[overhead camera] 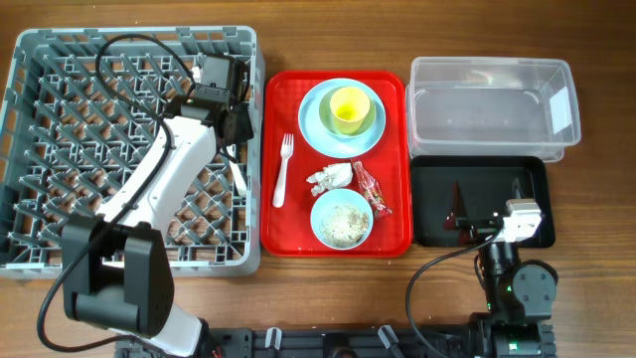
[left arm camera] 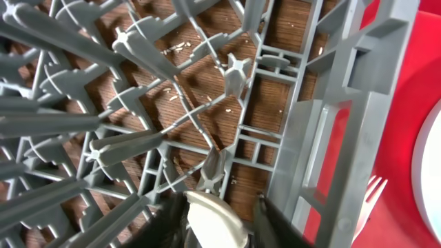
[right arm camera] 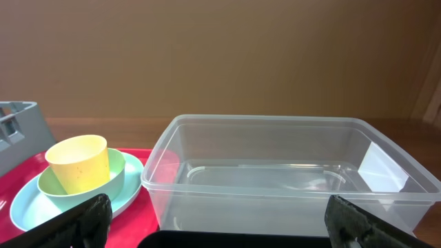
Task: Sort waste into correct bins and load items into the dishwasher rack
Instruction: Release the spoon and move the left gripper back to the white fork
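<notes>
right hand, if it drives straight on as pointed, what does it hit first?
Probably the brown wall behind the clear tub, dead ahead of the open right hand; depth to it is unclear.

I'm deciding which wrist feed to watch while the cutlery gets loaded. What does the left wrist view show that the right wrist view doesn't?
Only the left wrist view shows the rack's pegs close up over the wooden tabletop, a white spoon between the fingers of the left gripper, and the fork tines. Only the right wrist view shows the clear tub, the yellow cup and the black tray edge. Both show the grey rack and the red tray.
</notes>
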Robot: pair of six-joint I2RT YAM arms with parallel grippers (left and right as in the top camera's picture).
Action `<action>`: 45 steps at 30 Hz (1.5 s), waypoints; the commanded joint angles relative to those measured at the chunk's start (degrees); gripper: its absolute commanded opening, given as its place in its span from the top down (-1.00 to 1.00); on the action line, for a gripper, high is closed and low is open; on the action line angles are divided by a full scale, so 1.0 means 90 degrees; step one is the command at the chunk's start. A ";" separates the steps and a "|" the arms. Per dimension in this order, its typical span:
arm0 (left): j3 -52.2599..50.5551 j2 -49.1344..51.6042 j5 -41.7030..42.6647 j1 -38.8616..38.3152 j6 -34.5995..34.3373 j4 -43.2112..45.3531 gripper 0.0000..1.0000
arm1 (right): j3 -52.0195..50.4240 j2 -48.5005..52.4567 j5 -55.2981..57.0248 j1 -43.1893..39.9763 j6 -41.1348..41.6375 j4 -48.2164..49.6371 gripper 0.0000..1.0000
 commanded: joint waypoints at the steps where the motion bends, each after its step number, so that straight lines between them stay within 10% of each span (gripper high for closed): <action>1: 0.0002 0.0029 -0.0102 0.0029 -0.0087 0.0029 0.83 | -0.0007 0.0012 -0.0058 0.0027 -0.0027 0.0017 -0.99; 29: 0.0085 -0.0831 0.0908 0.0029 0.0007 -0.0673 0.92 | -0.0007 0.0012 -0.0058 0.0027 -0.0024 0.0017 -0.99; 35: 0.0085 -0.0809 0.0678 0.0029 0.0007 -0.0673 -0.04 | -0.0007 0.0012 -0.0058 0.0027 -0.0024 0.0017 -0.99; 45: 0.0121 -0.0935 0.1904 -0.0291 -0.0019 -0.0765 0.63 | -0.0007 0.0015 -0.0058 0.0027 -0.0024 0.0017 -1.00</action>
